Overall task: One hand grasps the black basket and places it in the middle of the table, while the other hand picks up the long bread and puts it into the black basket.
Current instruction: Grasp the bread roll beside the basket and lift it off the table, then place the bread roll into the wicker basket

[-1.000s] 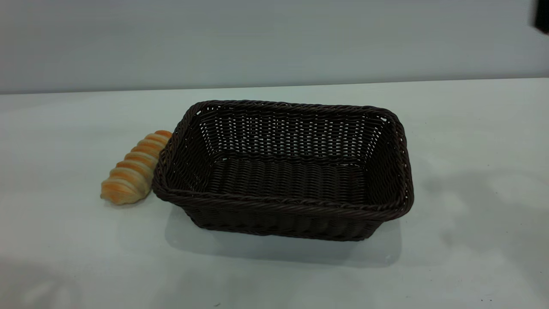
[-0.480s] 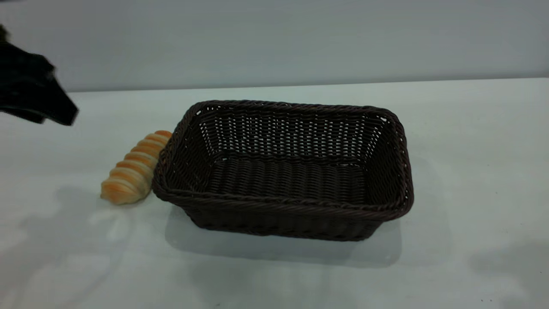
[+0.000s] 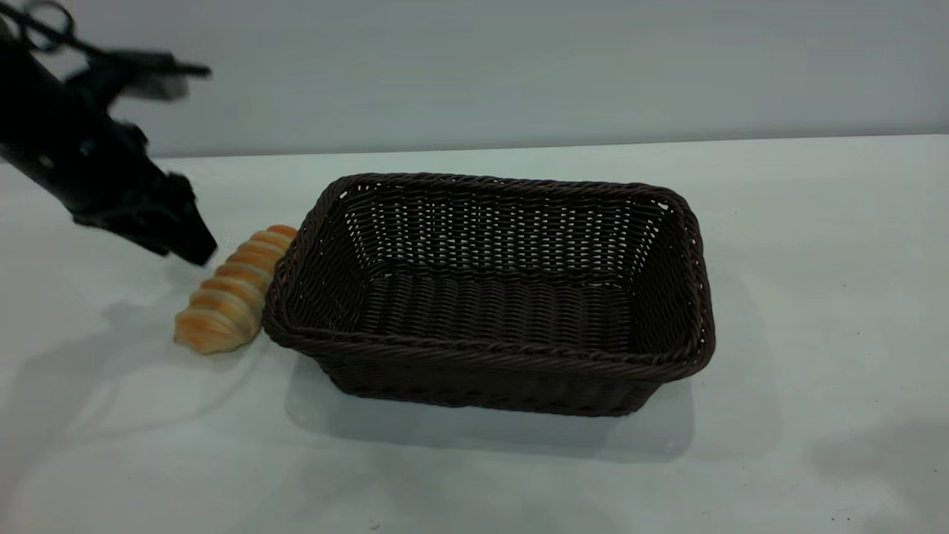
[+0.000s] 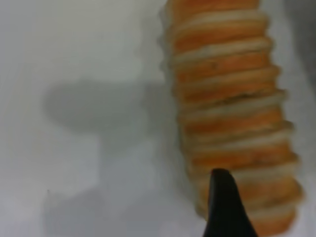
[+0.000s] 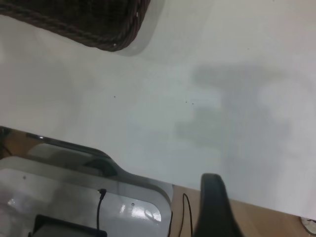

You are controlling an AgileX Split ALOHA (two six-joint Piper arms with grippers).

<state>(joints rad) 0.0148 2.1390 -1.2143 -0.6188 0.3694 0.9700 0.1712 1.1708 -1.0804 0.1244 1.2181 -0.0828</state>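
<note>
White tabletop carries the black basket mid-table, with the long bread lying against its left end. Our left gripper hovers just above the bread's near end; we cannot tell its jaw state, nor that of our right gripper, off beside the basket. With bread touching wicker, we risk a finger snagging the rim or rolling the loaf

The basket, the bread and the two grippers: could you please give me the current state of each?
black basket: upright on the table, empty, not gripped.
long bread: lying on the table against the basket's left end, not gripped.
left gripper: just above the bread's near end, holding nothing.
right gripper: out of the exterior view, over the table edge beyond a basket corner.
</note>
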